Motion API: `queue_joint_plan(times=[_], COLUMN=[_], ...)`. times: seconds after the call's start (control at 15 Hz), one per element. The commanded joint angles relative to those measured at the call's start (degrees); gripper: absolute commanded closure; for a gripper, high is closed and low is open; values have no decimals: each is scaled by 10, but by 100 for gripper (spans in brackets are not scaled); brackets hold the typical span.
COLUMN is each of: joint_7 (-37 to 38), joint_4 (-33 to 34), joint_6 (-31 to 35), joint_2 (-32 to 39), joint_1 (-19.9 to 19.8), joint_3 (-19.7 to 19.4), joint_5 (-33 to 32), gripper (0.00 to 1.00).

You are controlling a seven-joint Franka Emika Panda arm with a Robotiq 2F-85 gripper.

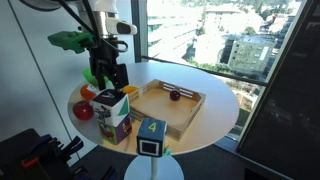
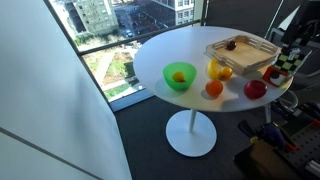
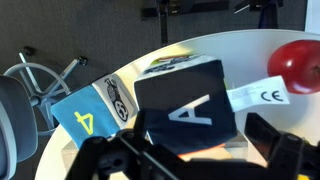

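A: Counter (image 1: 215,100): white, smooth, faint sheen. Tray (image 1: 165,112): pale bare wood, matt.

B: Noted. Block marked A (image 3: 190,112) and block marked 4 (image 3: 85,118): printed faces, low gloss, possibly cloth; cannot confirm.

A: Red fruit (image 3: 298,62): glossy skin, bright highlight. White tag (image 3: 262,95): paper or cloth. Green bowl (image 2: 168,72): shiny plastic.

B: Gripper (image 3: 195,160): black, matt, looks like hard plastic.
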Motion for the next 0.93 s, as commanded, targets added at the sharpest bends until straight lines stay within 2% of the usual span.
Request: queue_joint_plan(times=[0.0, 0.87], joint_7=[-15, -53], joint_4=[-12, -31], joint_6=[11, 55], joint_2=[-14, -4], joint_1=[-12, -13], joint_3=[-8, -18], joint_5=[-18, -31], gripper=[0, 0])
